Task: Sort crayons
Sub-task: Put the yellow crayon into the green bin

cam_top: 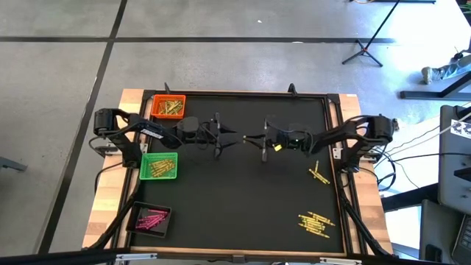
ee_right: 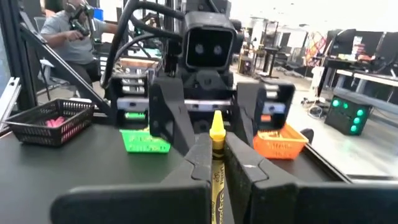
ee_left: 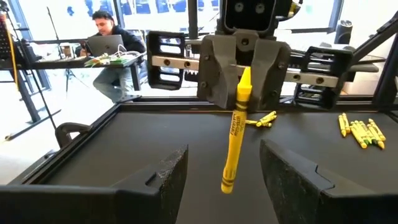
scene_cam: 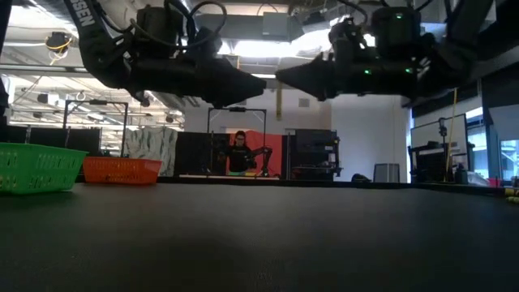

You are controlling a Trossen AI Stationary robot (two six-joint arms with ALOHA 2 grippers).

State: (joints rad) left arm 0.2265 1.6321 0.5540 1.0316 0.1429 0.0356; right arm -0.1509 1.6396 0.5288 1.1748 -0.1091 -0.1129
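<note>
**Yellow crayon held mid-air between two hands**

Black counter (cam_top: 243, 191) fills my nearest view at table height and spreads under everything else. Above its middle I see both arms reaching toward each other, their tips nearly meeting. My right hand (ee_right: 214, 163) has its fingers pressed together on a yellow crayon (ee_left: 236, 137), pinching the upper end so the stick hangs tilted, its lower end free in the air. My left hand (ee_left: 221, 177) faces it with fingers spread wide, one on each side of the crayon's lower end, apart from it as far as I can tell.

Along the left edge of the counter sit three small trays: an orange tray (cam_top: 168, 107) holding orange-gold sticks, a green tray (cam_top: 159, 165) holding yellow ones, and a black tray (cam_top: 150, 219) holding pink ones.

On the right side of the counter, loose yellow crayons (cam_top: 316, 222) lie in a cluster near the front edge, and a pair (cam_top: 319, 175) lies crossed farther back, well apart from the trays.

Beyond the counter a person (ee_left: 109, 43) sits at a desk with a laptop.
</note>
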